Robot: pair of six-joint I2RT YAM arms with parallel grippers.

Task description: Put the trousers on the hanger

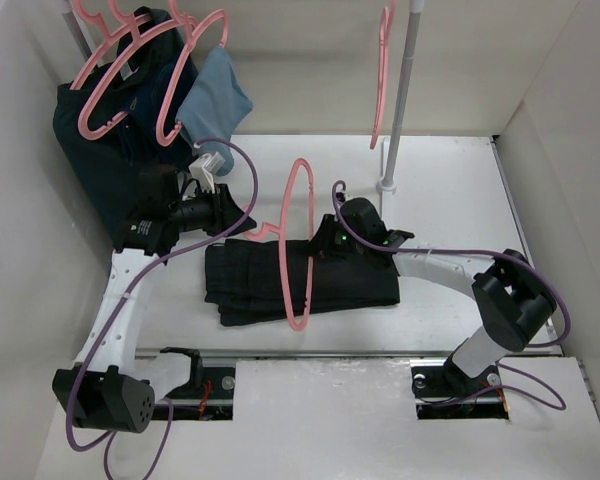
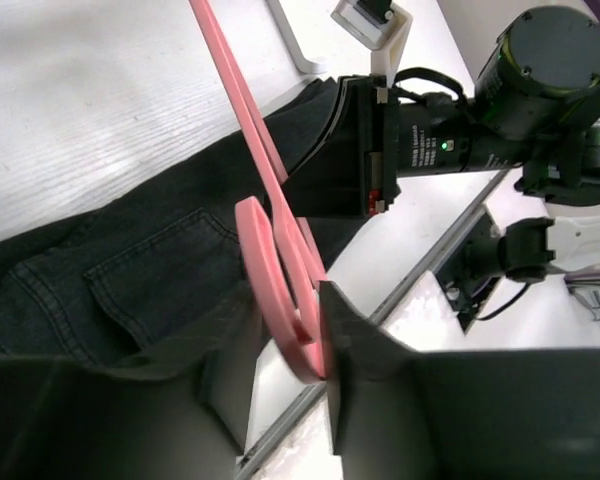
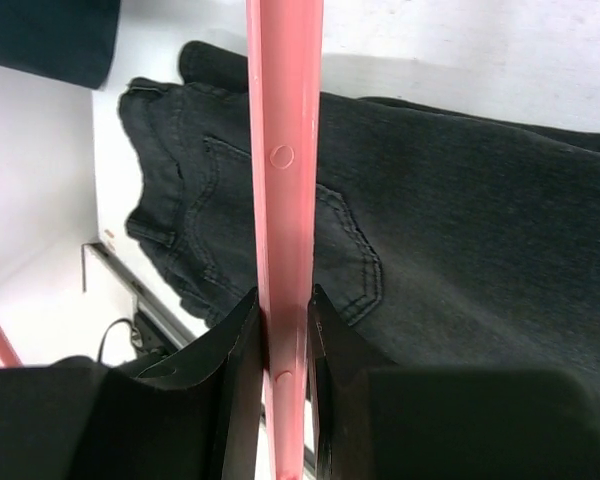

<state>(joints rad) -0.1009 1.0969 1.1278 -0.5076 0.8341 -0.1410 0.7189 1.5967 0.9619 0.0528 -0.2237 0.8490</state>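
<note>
Because a hanger wobbles when it is held at just one spot, I held the hanger (image 1: 298, 324) with both pincers. My left pincer (image 2: 298, 335) was closed on the curly hook end. My right pincer (image 3: 283, 325) was pinched tight on one thin pink bar. I think that kept the hanger up on its edge and steady, so the trousers could be fed through it.

The trousers (image 1: 355, 280) lay folded flat on the table (image 1: 450, 190). They were right under both pincers, but in neither one. The pink bar ran across them, over a back pocket (image 3: 345, 250). I could not tell if the hanger touched the cloth. I think the trousers were not on the hanger yet.
</note>
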